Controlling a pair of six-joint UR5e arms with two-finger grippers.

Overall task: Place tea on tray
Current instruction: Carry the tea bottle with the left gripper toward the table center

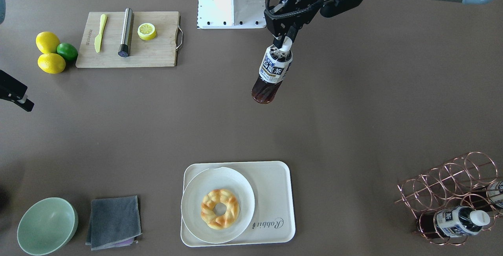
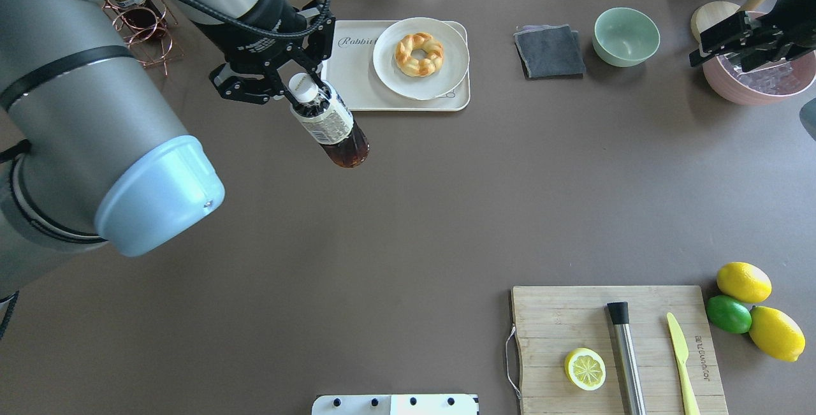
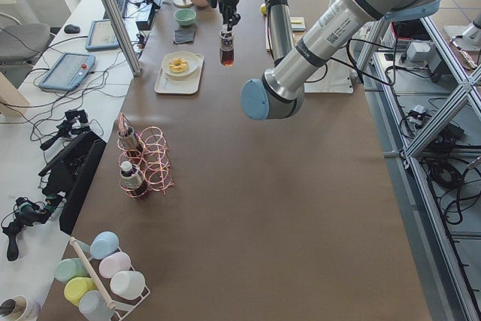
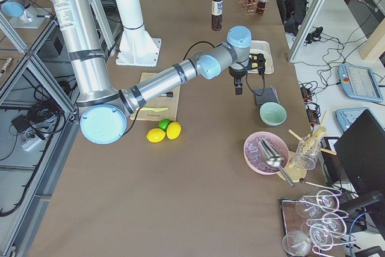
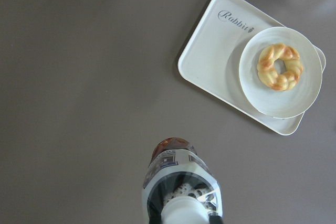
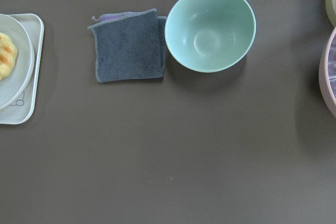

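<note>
left gripper (image 1: 285, 43) is clamping the white-capped clear plastic bottle of dark tea (image 1: 273, 71) by its top. it is hanging apart from the cream-white rectangular tray (image 1: 275, 193).

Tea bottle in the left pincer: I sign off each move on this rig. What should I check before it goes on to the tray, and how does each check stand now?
1. Grip: the left pincer is shut on the tea bottle at its cap, bottle lifted off the table: ok.
2. Bottle above the tray: not ok, it hangs over bare table short of it.
3. Landing spot: bare strip by the Rabbit script, beside the plate: ok.
4. Way to the tray: the left wrist view shows only bare table between: ok.
5. Right pincer away from the tray, by the pink bowl: ok.
</note>
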